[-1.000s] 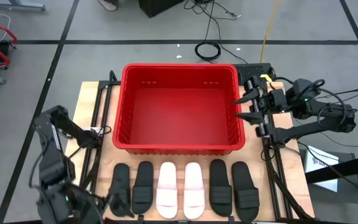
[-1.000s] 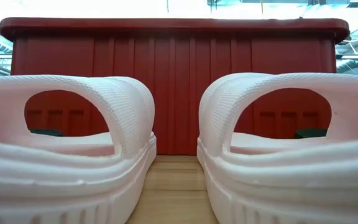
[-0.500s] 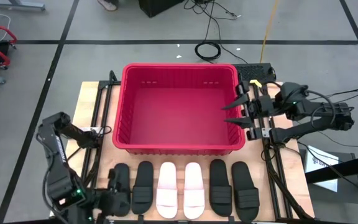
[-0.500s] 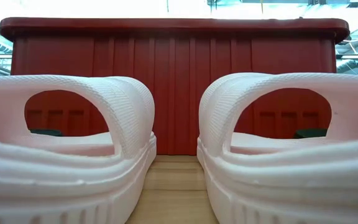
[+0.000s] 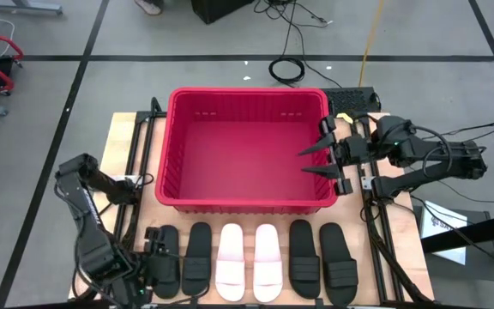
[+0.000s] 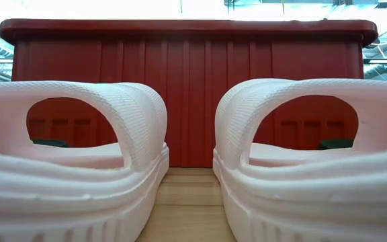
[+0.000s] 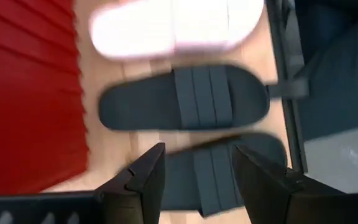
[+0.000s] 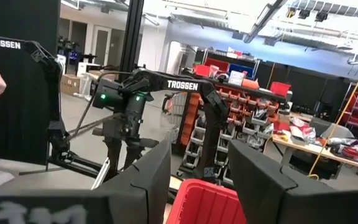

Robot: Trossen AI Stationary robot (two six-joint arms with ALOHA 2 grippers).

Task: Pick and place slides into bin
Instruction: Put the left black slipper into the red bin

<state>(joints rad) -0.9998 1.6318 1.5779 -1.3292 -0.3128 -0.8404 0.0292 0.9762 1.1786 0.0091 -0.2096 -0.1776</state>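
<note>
High view: 6 slides (image 5: 256, 262) lined up on the table in front of the red bin (image 5: 245, 150). Left gripper (image 5: 155, 257) hovers over the leftmost black slide (image 5: 163, 266), jaws spread, holding nothing. Right gripper (image 5: 316, 160) is spread over the bin's right edge.

Bright red ribbed bin (image 5: 247, 148); four black slides (image 5: 197, 257), two that look white, perhaps faintly pink (image 5: 230, 262).

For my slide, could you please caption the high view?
Six slides lined before the empty red bin; left gripper above the outermost black one.
</note>
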